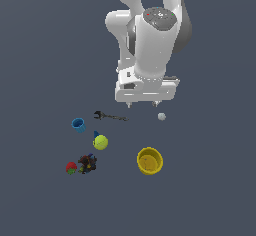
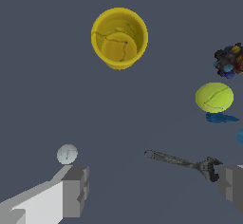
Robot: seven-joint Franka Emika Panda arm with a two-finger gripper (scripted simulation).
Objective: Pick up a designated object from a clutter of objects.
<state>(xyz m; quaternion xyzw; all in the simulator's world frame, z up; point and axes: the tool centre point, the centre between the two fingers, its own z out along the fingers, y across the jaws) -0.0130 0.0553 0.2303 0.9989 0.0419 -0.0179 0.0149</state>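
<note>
The designated object, a tiny pale grey-white ball [image 1: 161,116] [image 2: 67,154], lies on the dark floor. My gripper [image 1: 142,103] [image 2: 152,187] hangs open above the floor with nothing held. The ball sits just off one fingertip [image 2: 73,182], outside the gap, a little toward the exterior view's right of the hand. The clutter spreads around it: a dark wrench [image 1: 110,116] [image 2: 182,161], a yellow-green tennis ball [image 1: 100,142] [image 2: 214,97], a yellow bowl [image 1: 150,160] [image 2: 119,38], a blue cup [image 1: 78,125], a red strawberry-like fruit [image 1: 71,168] and a dark multicoloured lump [image 1: 87,163] [image 2: 230,60].
The wrench's head lies close to the other finger [image 2: 232,185] in the wrist view. A small blue piece [image 1: 96,134] [image 2: 222,118] rests beside the tennis ball. The white arm [image 1: 155,40] rises behind the scene.
</note>
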